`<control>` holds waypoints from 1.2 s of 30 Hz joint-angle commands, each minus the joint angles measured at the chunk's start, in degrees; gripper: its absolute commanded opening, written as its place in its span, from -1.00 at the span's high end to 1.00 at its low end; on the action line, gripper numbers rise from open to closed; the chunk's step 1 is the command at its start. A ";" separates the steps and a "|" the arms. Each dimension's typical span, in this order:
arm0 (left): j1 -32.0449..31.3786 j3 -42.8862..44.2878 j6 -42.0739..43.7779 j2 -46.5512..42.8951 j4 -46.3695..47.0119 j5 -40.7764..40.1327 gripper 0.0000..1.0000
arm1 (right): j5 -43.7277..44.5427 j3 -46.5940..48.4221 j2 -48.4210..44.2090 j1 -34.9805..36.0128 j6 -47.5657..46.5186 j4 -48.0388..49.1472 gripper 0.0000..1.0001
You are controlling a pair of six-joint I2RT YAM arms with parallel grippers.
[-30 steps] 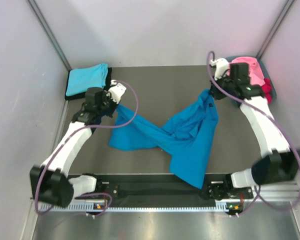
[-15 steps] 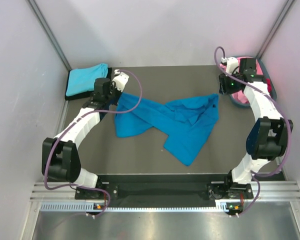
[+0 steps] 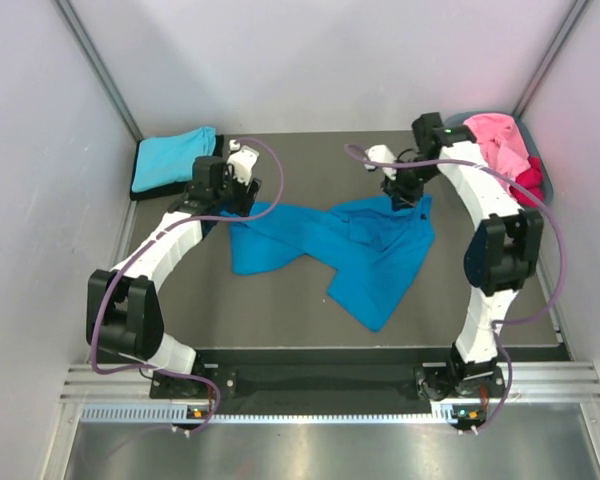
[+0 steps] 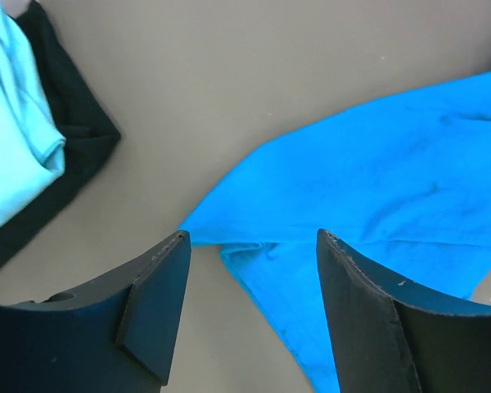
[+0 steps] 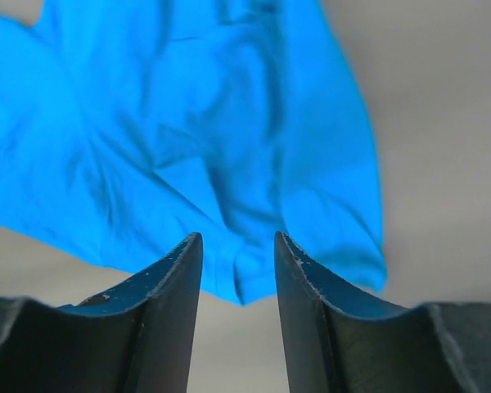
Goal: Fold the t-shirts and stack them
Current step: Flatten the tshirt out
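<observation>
Step in hand: laying blue shirt (image 3: 350, 245) flat, judged pre-fold. Shirt lies rumpled and twisted mid-tabletop (image 3: 310, 160).
Left tool (image 4: 252, 241) released, jaws apart over shirt's left corner.
Right tool (image 5: 237, 246) released over right edge; no cloth gripped.
Next: pinch both corners, pull shirt smooth.

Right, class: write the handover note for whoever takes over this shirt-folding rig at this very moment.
Left gripper: open, holding nothing, above the blue t-shirt's left end.
Right gripper: open, empty, above its far right corner.
Blue t-shirt: crumpled and unfolded, mid-table.
Turquoise t-shirt: folded, far left corner, on a black underlay.
Pink t-shirts and crimson t-shirt: heaped far right.
Done: turquoise folded.
Left: flatten, fold and stack the blue, then the heap.
</observation>
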 commanded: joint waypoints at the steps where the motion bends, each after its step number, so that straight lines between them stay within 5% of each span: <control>1: -0.19 0.17 -1.94 -1.49 -0.87 1.69 -0.35 | -1.31 5.43 5.14 2.56 -11.75 -10.87 0.17; 6: -0.10 -0.18 -1.77 -2.02 -2.54 2.13 -0.35 | 1.15 14.84 15.44 3.88 -16.24 -17.83 0.15; 23: 1.22 -2.64 -0.89 -2.02 -2.28 0.73 -0.35 | 5.30 2.46 12.80 8.54 -23.72 -17.92 0.14; 36: 1.22 -2.90 -1.50 -1.75 -1.49 1.52 -0.35 | 4.76 3.51 15.00 9.07 -21.43 -17.83 0.21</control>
